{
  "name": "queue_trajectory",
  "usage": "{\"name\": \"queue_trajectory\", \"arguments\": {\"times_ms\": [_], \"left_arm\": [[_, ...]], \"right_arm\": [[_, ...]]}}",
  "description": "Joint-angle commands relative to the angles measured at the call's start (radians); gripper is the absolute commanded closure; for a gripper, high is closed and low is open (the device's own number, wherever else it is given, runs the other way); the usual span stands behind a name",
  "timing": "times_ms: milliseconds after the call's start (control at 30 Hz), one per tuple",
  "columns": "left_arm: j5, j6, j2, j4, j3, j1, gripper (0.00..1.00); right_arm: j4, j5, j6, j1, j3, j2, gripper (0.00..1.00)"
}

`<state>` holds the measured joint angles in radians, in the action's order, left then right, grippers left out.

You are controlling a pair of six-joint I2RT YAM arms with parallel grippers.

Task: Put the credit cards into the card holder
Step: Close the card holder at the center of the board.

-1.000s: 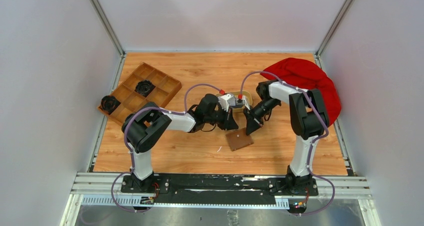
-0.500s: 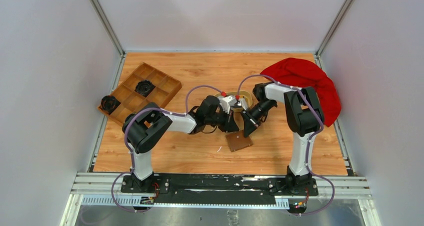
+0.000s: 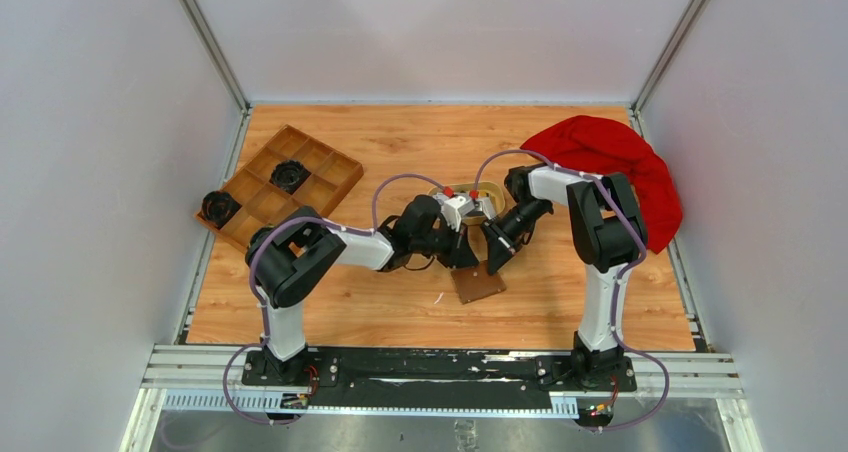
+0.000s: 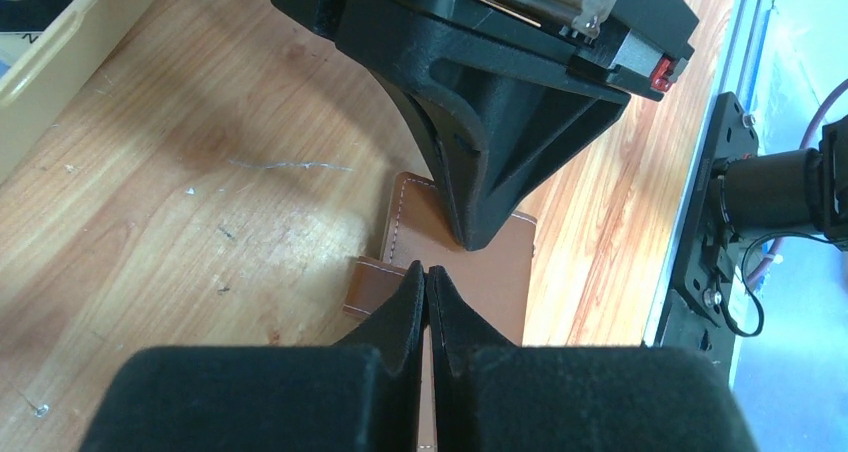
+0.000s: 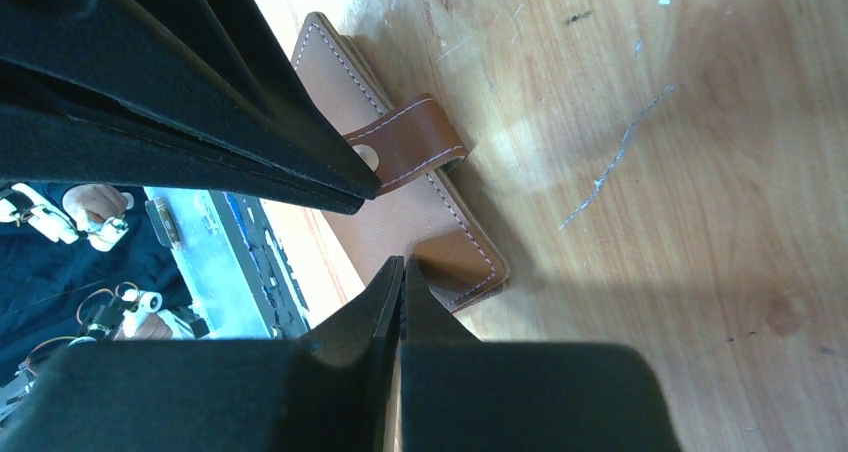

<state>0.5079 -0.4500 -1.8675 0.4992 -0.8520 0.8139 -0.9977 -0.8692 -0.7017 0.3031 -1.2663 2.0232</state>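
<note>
Seen from above, the left gripper (image 3: pixel 467 257) and the right gripper (image 3: pixel 492 264) cover most of the tan dish (image 3: pixel 493 196), so what lies inside it cannot be seen. They also hide the far edge of the card holder (image 3: pixel 478 284). In the left wrist view, the right gripper's black finger covers the middle of the holder. A pale yellow rim (image 4: pixel 60 62) is cut off at that picture's corner. A black round thing (image 3: pixel 289 176) in the wooden tray (image 3: pixel 326 149) is too small to tell. The right arm (image 3: pixel 610 222) hides part of the red cloth (image 3: pixel 600 142).
</note>
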Motion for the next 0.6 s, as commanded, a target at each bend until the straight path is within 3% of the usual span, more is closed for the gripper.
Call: {"name": "queue_trajectory", "arguments": {"times_ms": [0,567], "left_arm": [[-0.012,-0.009,-0.016,-0.013,0.014,0.02,1.0],[-0.088,-0.026,0.004,-0.013,0.045,0.062,1.0]], "right_arm": [[0.022,0.074,0.003,0.022,-0.008,0.037,1.0],[0.034,0.088,0.031,0.028,-0.011,0.042,1.0]]}}
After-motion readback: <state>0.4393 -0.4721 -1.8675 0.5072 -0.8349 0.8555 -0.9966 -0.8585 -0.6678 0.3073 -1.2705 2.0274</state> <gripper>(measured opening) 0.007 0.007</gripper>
